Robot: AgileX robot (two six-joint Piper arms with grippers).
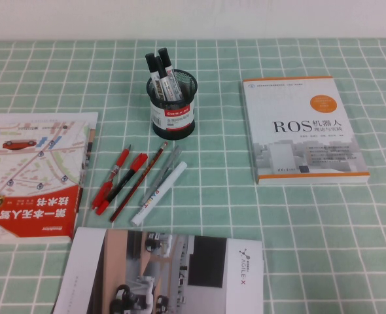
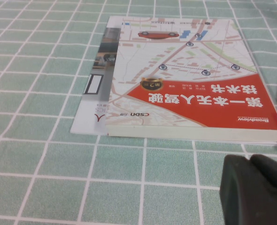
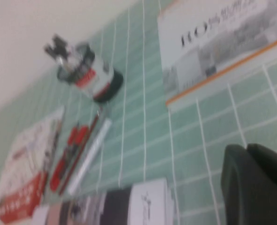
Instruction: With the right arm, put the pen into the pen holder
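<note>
Pen [image 1: 159, 193]: flat on the table [image 1: 298, 216], in front of the pen holder [image 1: 174, 108], rightmost of a slanted row, just beside a grey pen [image 1: 167, 165], red pens [image 1: 114, 180] further left. Left of that holder, a red and white book [image 1: 33, 173]. Inside it, black-capped markers [image 1: 161, 73] upright. Right of it, a white ROS book [image 1: 302, 129]. Nearer than the pens, a brochure [image 1: 167, 271]. Left claw [image 2: 256, 190] above bare cloth near the red book, right claw [image 3: 256, 185] well apart from the holder; both closed and empty.
</note>
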